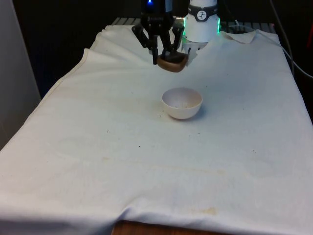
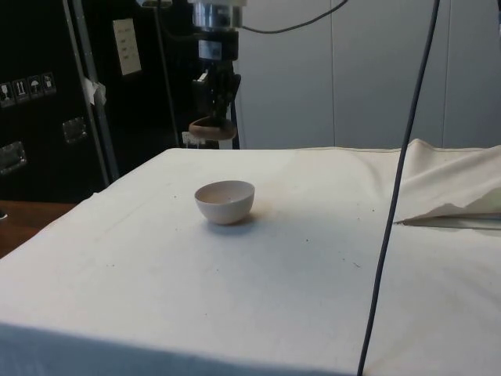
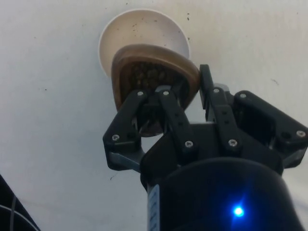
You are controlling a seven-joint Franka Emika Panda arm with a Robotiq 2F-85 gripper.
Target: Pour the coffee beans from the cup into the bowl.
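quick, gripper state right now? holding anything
Gripper: closed on the rim of the brown cup, held above the table with coffee beans inside, roughly above the white bowl.

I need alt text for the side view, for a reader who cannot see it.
A black claw holds a brown cup in the air above a table under a white cloth. A white bowl stands on the cloth below, apart from the cup.

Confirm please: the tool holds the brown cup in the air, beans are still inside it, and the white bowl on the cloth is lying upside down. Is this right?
One thing is wrong: the white bowl stands upright, opening upward, as the front view shows. The rest holds: the tool grips the brown cup in the air, and the wrist view shows beans inside it.
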